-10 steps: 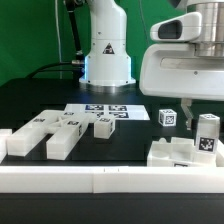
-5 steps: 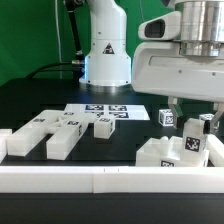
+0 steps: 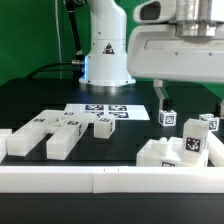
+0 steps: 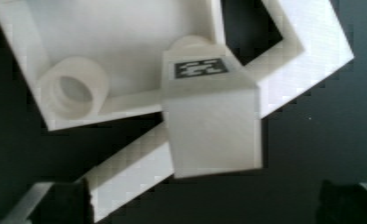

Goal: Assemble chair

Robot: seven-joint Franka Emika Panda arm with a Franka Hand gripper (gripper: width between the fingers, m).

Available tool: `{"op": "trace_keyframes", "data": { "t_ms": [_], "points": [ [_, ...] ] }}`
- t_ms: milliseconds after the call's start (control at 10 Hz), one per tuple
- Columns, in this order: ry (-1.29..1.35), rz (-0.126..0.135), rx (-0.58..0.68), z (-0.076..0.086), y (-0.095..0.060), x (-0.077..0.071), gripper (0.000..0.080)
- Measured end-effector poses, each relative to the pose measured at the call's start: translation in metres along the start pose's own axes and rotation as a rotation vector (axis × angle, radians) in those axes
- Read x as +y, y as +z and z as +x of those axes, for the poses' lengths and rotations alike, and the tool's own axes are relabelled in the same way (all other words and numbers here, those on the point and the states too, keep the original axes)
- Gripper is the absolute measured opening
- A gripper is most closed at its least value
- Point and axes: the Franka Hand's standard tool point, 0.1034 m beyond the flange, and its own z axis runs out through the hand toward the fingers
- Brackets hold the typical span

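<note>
Black table (image 3: 30, 100), green backdrop (image 3: 25, 30). Chair parts (image 3: 102, 127) behind the white rail (image 3: 90, 180): joined piece (image 3: 175, 153) at exterior view's right, loose blocks (image 3: 45, 135) left. Gripper (image 3: 190, 108) above joined piece, jaws apart, empty.

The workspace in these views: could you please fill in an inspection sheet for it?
Surface: black table, with the marker board lying flat and a white border rail along the front.
Job's things: loose chair parts at the exterior view's left; a small block beside them; a tagged cube; a cluster of parts below the hand.
Clutter: nothing seen.
Grippers: hand open, above the cluster, holding nothing.
Cables: dark cables by the arm's base.
Surroundings: green backdrop.
</note>
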Motion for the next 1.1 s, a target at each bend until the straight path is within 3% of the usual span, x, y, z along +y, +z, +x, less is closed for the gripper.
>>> {"op": "trace_keyframes", "data": {
  "t_ms": [200,700,900,1100],
  "points": [
    [0.003,0.0,-0.002,0.004,-0.008,0.015,0.0649],
    [-0.052,0.009,0.006,0.002,-0.01,0.02,0.0649],
    [-0.125,0.017,-0.017,0.0,-0.016,0.054,0.0649],
    [-0.14,0.027,-0.022,0.012,-0.017,0.087,0.0649]
  ]
}}
